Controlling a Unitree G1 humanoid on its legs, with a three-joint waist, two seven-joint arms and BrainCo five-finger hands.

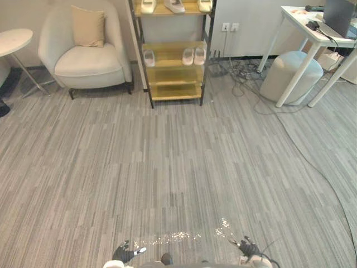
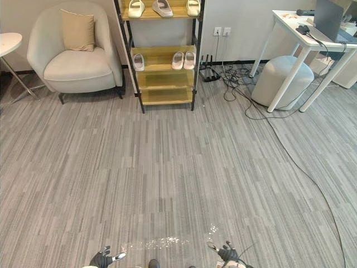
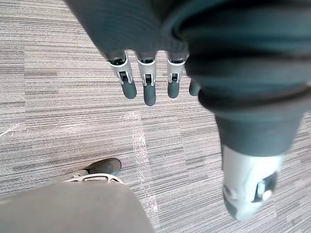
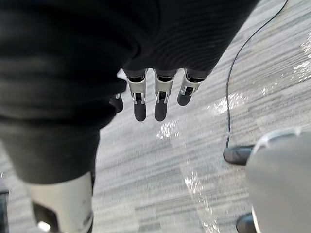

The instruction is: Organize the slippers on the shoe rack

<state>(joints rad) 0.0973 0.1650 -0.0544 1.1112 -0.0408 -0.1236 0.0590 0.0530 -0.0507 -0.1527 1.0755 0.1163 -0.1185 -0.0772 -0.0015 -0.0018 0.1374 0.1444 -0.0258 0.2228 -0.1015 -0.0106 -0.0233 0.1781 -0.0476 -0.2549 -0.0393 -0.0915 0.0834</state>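
White slippers [image 2: 183, 60] sit well off at 12 o'clock on the shoe rack [image 2: 165, 95], lying lengthwise 12-to-6. Left robot hand [image 3: 148, 87] and right robot hand [image 4: 160, 99] hang low, fingers straight, both empty. Neither's nearer, I'd say.

Open carpet [image 1: 178, 167] up to the shoe rack [image 1: 174, 76]; armchair [image 1: 89, 64] left, stool [image 1: 290, 75] and cables [image 1: 241, 73] right.

slippers [image 2: 162, 7]: six, in two rows of three
shoe rack [image 2: 166, 78]: one
armchair [image 2: 75, 70]: one
cushion [image 2: 78, 30]: one
pouf [image 2: 277, 81]: one
laptop [image 2: 328, 17]: one
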